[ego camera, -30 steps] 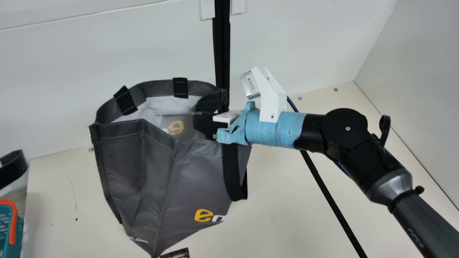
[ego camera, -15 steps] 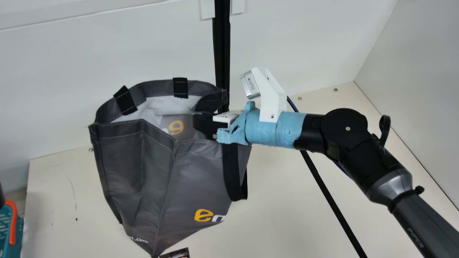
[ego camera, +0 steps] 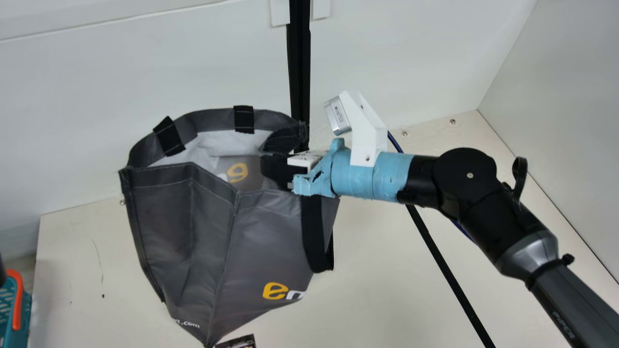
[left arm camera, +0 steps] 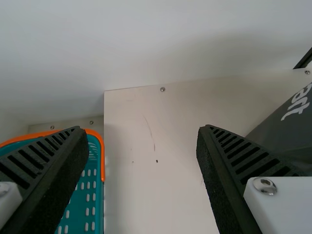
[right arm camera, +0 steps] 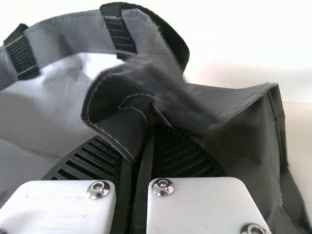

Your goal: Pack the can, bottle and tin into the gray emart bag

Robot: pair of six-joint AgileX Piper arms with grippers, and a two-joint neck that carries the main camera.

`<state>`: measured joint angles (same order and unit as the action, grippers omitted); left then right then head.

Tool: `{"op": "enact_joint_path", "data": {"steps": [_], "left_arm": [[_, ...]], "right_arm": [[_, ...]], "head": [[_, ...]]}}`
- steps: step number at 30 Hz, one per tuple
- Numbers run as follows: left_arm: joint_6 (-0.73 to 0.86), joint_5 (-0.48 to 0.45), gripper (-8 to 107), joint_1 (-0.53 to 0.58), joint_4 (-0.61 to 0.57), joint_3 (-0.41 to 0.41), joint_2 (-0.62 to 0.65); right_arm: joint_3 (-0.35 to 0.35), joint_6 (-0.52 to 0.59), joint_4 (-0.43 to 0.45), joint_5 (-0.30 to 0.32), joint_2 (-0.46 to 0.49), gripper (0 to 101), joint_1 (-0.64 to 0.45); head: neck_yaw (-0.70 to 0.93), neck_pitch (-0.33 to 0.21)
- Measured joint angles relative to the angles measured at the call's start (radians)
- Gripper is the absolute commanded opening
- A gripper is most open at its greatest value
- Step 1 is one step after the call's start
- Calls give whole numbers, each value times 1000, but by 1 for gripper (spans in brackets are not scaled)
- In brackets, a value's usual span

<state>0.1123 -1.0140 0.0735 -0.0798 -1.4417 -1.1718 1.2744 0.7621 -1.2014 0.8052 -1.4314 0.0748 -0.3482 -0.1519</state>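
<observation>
While the right pincer (ego camera: pixel 273 169) is clamped on the rim of the gray emart bag (ego camera: pixel 271 241), the bag's mouth is spread and faces upward, exposing the pale lining. In the right wrist view, folded rim fabric sits between the two ribbed fingers of the right pincer (right arm camera: pixel 139 156). The bag is over the table (ego camera: pixel 387 290), at the main view's left of the right arm; its lower corner points toward the near side. A black handle (ego camera: pixel 314 237) hangs against its outer face. A small dark item (ego camera: pixel 238 342), too cropped to identify, lies near that corner. The left pincer (ego camera: pixel 2 271) is at the main view's left edge, empty, fingers wide apart. A teal basket (ego camera: pixel 17 299) with an orange rim stands beside the table.
</observation>
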Motion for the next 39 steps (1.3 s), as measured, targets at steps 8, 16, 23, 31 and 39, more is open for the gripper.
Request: {"op": "enact_joint_path", "data": {"steps": [8, 16, 23, 31, 39], "left_arm": [[0, 0, 90, 0, 0, 0, 0], [0, 0, 90, 0, 0, 0, 0], [0, 0, 90, 0, 0, 0, 0], [0, 0, 90, 0, 0, 0, 0], [0, 0, 90, 0, 0, 0, 0]], "right_arm": [[121, -124, 140, -1, 0, 0, -40], [230, -271, 287, 16, 1, 0, -108], [276, -373, 375, 25, 6, 0, -167], [307, -448, 429, 26, 11, 0, -238], [320, -512, 484, 19, 14, 0, -317]], "head": [[2, 0], [0, 0], [2, 0], [2, 2], [2, 0]]}}
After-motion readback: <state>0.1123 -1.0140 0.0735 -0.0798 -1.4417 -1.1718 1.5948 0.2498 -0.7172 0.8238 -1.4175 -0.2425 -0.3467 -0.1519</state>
